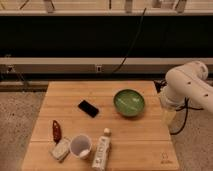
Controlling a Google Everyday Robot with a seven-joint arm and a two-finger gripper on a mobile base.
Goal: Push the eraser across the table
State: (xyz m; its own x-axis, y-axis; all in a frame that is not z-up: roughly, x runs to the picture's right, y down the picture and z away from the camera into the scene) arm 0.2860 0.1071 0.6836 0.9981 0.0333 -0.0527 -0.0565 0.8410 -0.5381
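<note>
Tool: the tool [168,116] hangs off the white arm [189,86] right at the desk's right edge, and its fingers stand wide with nothing between them.
Arm: a bulky white elbow comes in from the right, over the speckled floor [15,107], with a dark cable looping behind it.
Desk: the desk [145,137] is a light-brown wooden top, its plank lines running left to right, with a small mark [165,159] near the front right corner.
Bowl: the thing nearest the tool is the green bowl [129,102], upright on the desk's right half and clear of the tool. Its glossy green inside shows down to the bottom.
Eraser: the eraser [88,108] is a small, flat, black slab with rounded corners, much like a phone. It lies flat and askew, one end pointing back-left and the other front-right.
Eraser position: it sits about mid-desk, just left of centre. It is left of the bowl with bare wood between them, well apart from the tool, and nothing touches it.
Cup: at the front is a white cup [81,145], standing upright with its open mouth seen from above, and only a pale inside can be seen.
Carton: a white carton [102,150] with a small cap lies just right of the cup, cap end pointing to the back. Whether the two touch, I cannot tell.
Block: a pale whitish-grey block [60,149] lies tight against the cup's left side.
Red thing: a small red object [56,131] lies just behind the block, near the desk's left edge.
</note>
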